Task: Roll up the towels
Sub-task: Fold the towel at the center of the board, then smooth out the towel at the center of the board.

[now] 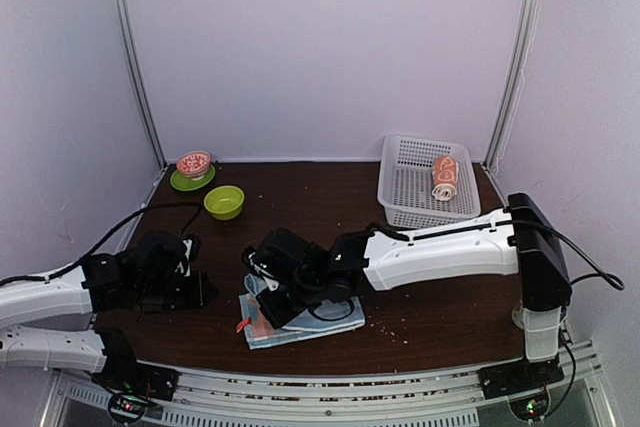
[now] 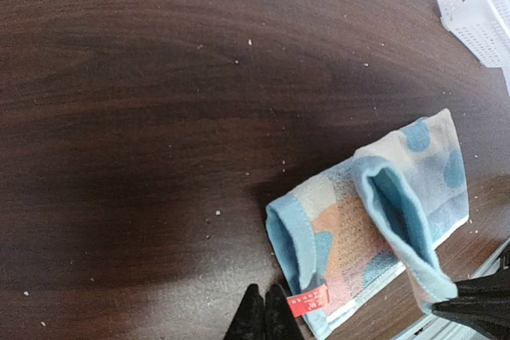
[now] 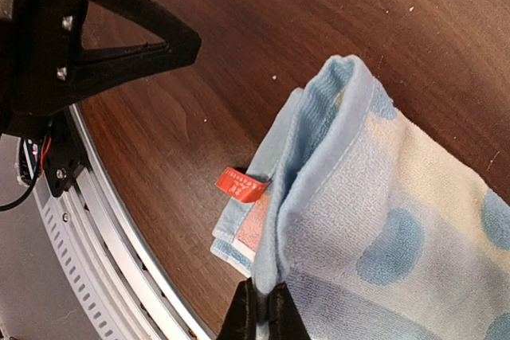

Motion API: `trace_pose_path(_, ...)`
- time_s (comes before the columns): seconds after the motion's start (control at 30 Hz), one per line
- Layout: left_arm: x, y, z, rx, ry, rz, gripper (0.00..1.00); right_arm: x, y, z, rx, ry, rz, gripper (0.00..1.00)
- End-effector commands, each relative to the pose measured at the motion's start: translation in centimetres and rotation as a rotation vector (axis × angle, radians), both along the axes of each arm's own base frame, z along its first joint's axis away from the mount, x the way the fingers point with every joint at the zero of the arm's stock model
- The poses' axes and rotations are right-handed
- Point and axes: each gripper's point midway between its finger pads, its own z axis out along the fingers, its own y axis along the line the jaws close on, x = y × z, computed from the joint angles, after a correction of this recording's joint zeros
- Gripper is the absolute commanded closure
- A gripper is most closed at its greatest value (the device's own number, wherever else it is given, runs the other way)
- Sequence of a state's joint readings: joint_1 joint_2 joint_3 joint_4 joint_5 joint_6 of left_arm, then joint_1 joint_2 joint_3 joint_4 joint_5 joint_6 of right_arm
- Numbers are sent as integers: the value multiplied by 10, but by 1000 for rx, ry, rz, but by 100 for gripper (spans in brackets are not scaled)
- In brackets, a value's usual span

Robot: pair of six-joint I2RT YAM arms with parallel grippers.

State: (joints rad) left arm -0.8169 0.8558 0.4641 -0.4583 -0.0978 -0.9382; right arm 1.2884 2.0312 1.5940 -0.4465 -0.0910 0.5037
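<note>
My right pincer (image 3: pixel 260 308) is clamped on the near hem of the light-blue polka-dot towel (image 2: pixel 351 228), pinching the edge so that a flap stands up off the layers beneath. I judge that is the start of the roll: the hem is lifted so it can be curled over the flat part. The towel lies folded on the counter (image 2: pixel 159 117) near the front edge, its red tag (image 3: pixel 241 185) poking out at the side. My left pincer (image 2: pixel 263 316) sits just beside that tag end with its tips together, gripping nothing. I read it as parked close, ready to pin the cloth if it slides. The orange towel (image 1: pixel 445 178) is already rolled and lies in the white basket (image 1: pixel 405 162) at the far right, well apart.
</note>
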Motion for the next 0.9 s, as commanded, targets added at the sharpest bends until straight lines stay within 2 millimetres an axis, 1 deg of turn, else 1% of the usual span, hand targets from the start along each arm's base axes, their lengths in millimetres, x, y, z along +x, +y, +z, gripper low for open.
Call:
trace_pose_path(0.0, 1, 4, -3, -2, -5, 23, 96, -10, 4, -4, -17, 18, 30, 100)
trace_pose_path(0.1, 1, 5, -4, -1, -1, 25, 97, -23, 11, -6, -5, 56, 85, 100)
trace_pose_path(0.17, 1, 5, -5, -3, -1, 28, 96, -33, 19, -2, 19, 74, 130, 100)
trace_pose_path(0.2, 0, 5, -6, -4, 0, 28, 96, -38, 23, 0, 29, 93, 154, 96)
trace_pose_path(0.23, 1, 5, -6, -4, 1, 30, 96, -42, 26, 2, 32, 114, 171, 84)
trace_pose_path(0.27, 1, 5, -5, -6, -1, 30, 96, -46, 29, 5, 39, 125, 186, 70)
trace_pose_path(0.3, 1, 4, -5, -7, -2, 28, 96, -46, 32, 12, 53, 123, 191, 55)
trace_pose_path(0.33, 2, 3, -3, -8, -2, 28, 96, -44, 31, 21, 68, 112, 183, 48)
trace_pose_path(0.4, 2, 2, 1, -12, -8, 23, 96, -34, 25, 41, 97, 82, 143, 41)
trace_pose_path(0.43, 3, 2, 4, -13, -11, 20, 96, -29, 19, 51, 113, 72, 121, 40)
trace_pose_path(0.47, 3, 1, 8, -17, -19, 14, 96, -21, 10, 55, 121, 64, 88, 40)
trace_pose_path(0.53, 5, -4, 18, -32, -37, -10, 96, 2, -17, 60, 119, 28, -12, 42)
trace_pose_path(0.6, 5, -17, 28, -68, -52, -62, 96, 28, -50, 50, 93, 8, -131, 45)
trace_pose_path(0.67, 5, -35, 38, -121, -53, -131, 96, 51, -87, 30, 68, 40, -253, 51)
trace_pose_path(0.7, 5, -47, 42, -151, -49, -173, 96, 57, -103, 19, 64, 69, -294, 53)
trace_pose_path(0.73, 3, -60, 44, -185, -35, -222, 96, 64, -114, 10, 83, 89, -321, 56)
trace_pose_path(0.77, 2, -74, 47, -223, -25, -269, 96, 68, -121, 7, 110, 105, -336, 58)
trace_pose_path(0.8, 1, -85, 46, -246, -9, -306, 97, 73, -124, 4, 136, 113, -346, 60)
trace_pose_path(0.87, -3, -103, 39, -270, 39, -368, 100, 76, -126, -2, 129, 127, -349, 61)
